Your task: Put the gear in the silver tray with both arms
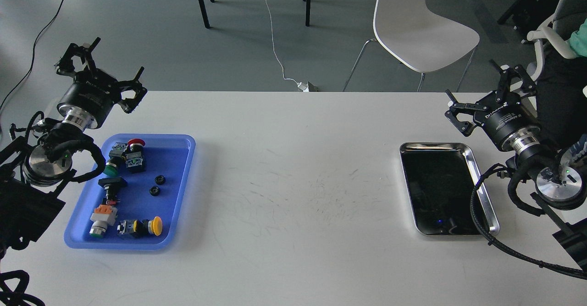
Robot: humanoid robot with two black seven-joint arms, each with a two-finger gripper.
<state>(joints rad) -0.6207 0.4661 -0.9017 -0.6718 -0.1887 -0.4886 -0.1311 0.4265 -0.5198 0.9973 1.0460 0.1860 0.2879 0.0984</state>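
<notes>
Above the white table's (293, 168) edges, both black claw grippers, left (98, 69) and right (488, 97), hang with fingers apart, holding nothing. The two small black toothed gears (157, 185) lie in the blue plastic tray (183, 177), probably light, rigid, best pinched across the rim. The shiny steel tray (477, 168) sits bare, well apart.

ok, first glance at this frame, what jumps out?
The blue tray near the table's left edge, crowded with push-button switches and two small black gears. Opposite it on the right, the silver tray lies empty with a dark mirror floor. Left gripper and right gripper both hang open, holding nothing.
</notes>
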